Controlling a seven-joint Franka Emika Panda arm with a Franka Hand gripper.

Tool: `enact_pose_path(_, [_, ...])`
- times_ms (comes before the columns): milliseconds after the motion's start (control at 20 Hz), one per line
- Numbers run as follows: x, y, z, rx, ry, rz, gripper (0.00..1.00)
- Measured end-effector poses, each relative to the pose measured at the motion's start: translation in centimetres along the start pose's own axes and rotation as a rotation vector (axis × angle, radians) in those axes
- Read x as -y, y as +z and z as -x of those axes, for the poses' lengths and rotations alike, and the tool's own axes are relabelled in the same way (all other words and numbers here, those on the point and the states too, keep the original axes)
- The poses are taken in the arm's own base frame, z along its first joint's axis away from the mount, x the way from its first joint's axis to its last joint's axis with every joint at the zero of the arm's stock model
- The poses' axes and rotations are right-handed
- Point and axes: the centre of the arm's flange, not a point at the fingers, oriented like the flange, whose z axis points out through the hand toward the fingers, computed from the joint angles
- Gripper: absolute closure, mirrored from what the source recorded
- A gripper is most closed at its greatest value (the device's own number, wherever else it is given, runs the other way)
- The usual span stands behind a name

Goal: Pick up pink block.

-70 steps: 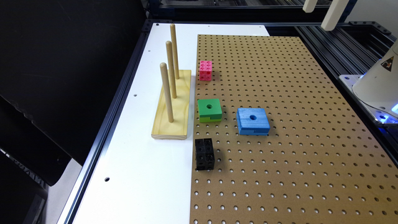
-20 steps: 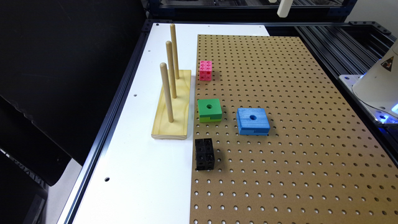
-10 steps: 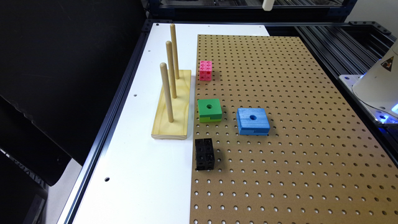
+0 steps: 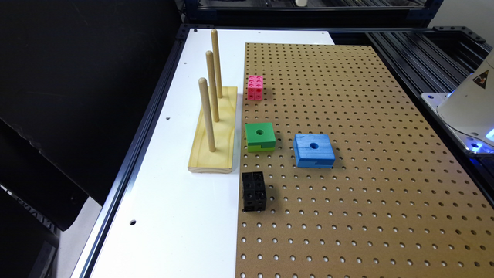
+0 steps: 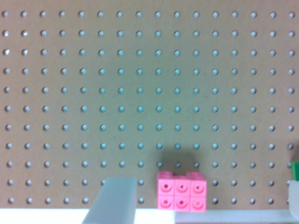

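Pegboard (image 4: 347, 154): one pink block (image 4: 255, 87)

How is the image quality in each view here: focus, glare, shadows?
Exterior view: sharp and evenly lit; the pink block and black block throw only short soft shadows on the pegboard, and the white table has a mild sheen. Wrist view: soft and slightly blurred, with a dark shadow behind the pink block.
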Motion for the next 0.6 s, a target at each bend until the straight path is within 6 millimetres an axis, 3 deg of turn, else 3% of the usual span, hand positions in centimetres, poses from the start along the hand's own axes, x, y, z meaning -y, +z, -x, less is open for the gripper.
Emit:
enact_pose_path(200, [0.7,0.6,-1.7,0.006,-0.001,0.003,0.00])
enact_pose_path(500, [0.8,0.8,-1.8,0.010,-0.001,0.005,0.00])
enact_pose_path(600, [0.8,2.0,-1.9,0.024,-0.001,0.012,0.00])
